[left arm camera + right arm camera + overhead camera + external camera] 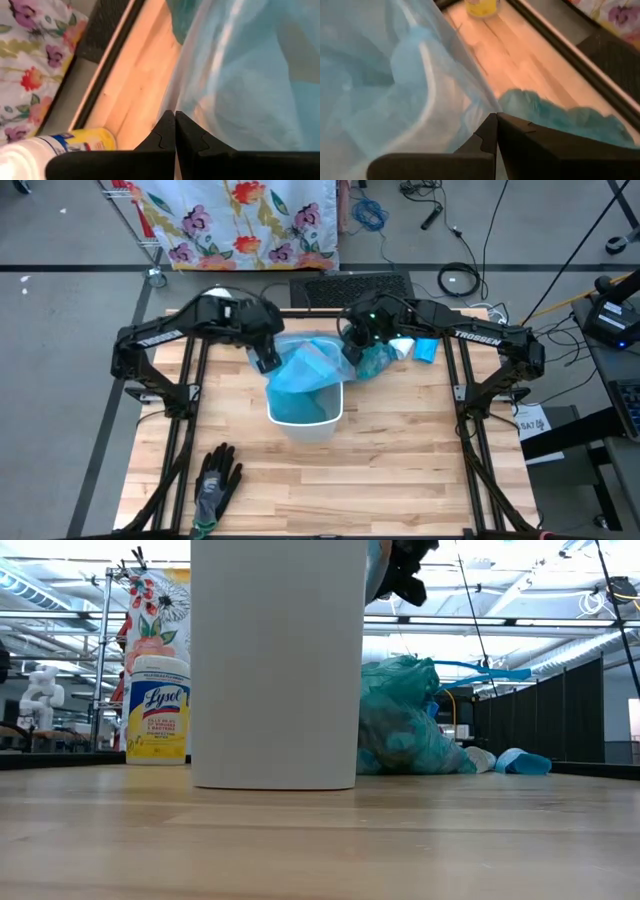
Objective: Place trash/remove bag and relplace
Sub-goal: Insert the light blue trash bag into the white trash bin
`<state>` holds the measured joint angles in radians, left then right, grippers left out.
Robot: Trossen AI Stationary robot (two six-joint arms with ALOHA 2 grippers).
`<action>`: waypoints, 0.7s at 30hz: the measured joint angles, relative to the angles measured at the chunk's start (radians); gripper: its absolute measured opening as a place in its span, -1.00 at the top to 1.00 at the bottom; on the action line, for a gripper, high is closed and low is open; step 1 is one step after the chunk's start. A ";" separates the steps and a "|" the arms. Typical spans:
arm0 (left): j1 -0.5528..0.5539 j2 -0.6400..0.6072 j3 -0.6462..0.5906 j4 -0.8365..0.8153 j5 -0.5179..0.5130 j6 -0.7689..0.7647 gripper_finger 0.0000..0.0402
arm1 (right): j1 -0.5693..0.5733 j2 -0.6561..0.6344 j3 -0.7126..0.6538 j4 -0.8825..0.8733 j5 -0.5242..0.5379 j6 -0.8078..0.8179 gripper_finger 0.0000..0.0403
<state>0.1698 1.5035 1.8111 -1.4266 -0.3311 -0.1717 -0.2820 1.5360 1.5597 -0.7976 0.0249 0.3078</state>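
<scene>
The wooden table (400, 460) carries a white bin (306, 423), a full blue bag (376, 361), a glove (216, 480) and a Lysol tub (158, 708).

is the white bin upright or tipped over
Upright. The white bin stands on its base on the table in the low view, and from above its open top faces up, with a blue bag spread in it.

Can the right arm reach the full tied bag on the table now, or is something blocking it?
Probably yes. The full teal bag lies on the table just beside the right tool, nothing between them. But that tool is shut at the new bag's edge over the white bin.
</scene>
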 joint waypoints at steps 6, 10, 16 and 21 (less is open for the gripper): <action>0.001 -0.019 -0.115 0.079 0.092 -0.014 1.00 | 0.003 0.000 0.000 -0.078 -0.001 0.031 1.00; -0.013 -0.065 -0.215 0.153 0.124 -0.060 1.00 | 0.005 0.000 0.000 -0.097 -0.003 0.063 1.00; -0.013 -0.190 -0.385 0.306 0.264 -0.116 1.00 | 0.004 0.000 0.000 -0.140 -0.077 0.097 1.00; -0.011 -0.260 -0.426 0.376 0.317 -0.145 1.00 | 0.005 0.000 0.000 -0.140 -0.129 0.114 1.00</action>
<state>0.1584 1.2433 1.3849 -1.0504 -0.0144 -0.3168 -0.2771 1.5358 1.5593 -0.9375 -0.1043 0.4221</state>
